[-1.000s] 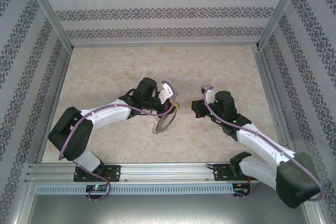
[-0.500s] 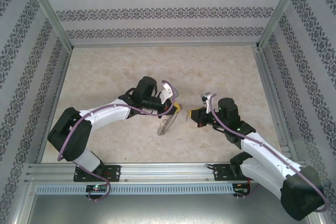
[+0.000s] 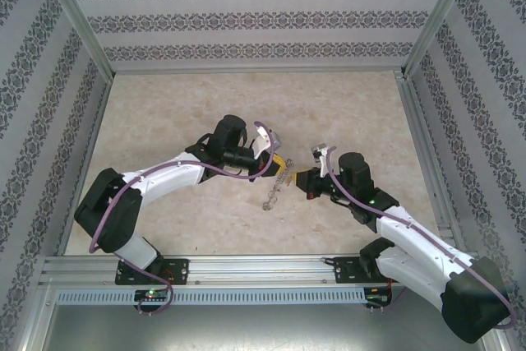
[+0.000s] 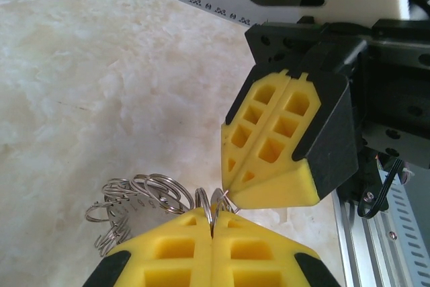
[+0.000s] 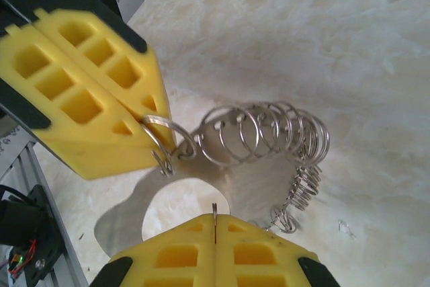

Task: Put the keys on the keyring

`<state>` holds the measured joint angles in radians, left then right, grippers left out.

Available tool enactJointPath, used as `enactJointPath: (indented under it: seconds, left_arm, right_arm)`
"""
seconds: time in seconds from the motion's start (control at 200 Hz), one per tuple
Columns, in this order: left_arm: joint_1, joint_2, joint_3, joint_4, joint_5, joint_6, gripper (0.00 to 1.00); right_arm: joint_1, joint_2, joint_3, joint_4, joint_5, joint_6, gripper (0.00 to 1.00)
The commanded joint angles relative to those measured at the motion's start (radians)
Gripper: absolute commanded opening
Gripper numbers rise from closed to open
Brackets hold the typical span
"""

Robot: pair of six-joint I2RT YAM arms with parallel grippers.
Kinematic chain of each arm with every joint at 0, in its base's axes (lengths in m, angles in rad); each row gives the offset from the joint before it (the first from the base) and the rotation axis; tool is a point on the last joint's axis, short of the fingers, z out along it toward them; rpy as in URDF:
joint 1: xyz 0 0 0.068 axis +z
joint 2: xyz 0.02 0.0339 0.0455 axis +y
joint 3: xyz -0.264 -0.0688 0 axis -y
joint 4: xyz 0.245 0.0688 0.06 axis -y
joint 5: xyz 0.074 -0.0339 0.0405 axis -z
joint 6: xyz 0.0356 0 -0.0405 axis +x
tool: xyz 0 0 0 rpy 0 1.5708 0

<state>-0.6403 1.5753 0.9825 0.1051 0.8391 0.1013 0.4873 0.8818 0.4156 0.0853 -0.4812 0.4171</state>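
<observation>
Two grippers meet mid-table: the left gripper (image 4: 212, 223) is clamped on one keyring (image 5: 269, 132), fringed with many small split rings (image 5: 232, 138), hanging over the marble tabletop (image 3: 164, 113). The right gripper (image 5: 213, 225) pinches one thin metal sliver (image 5: 213, 210), which I cannot identify.

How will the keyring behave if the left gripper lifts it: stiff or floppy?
Probably stiff: the keyring hangs from the left gripper as a flat metal plate with small rings along its edge. Likely light, being a thin plate with wire rings. It may swing or slip.
</observation>
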Motion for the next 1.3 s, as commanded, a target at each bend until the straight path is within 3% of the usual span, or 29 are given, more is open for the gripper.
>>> enactJointPath:
  seconds: [0.0, 1.299]
  left_arm:
    - [-0.006, -0.001, 0.031, 0.016, 0.044, 0.023, 0.0]
    - [-0.006, 0.016, 0.057, -0.004, 0.055, 0.038, 0.0]
  right_arm:
    - [0.011, -0.015, 0.046, 0.009, 0.031, -0.006, 0.0]
    - [0.039, 0.078, 0.129, 0.03, 0.05, -0.071, 0.0]
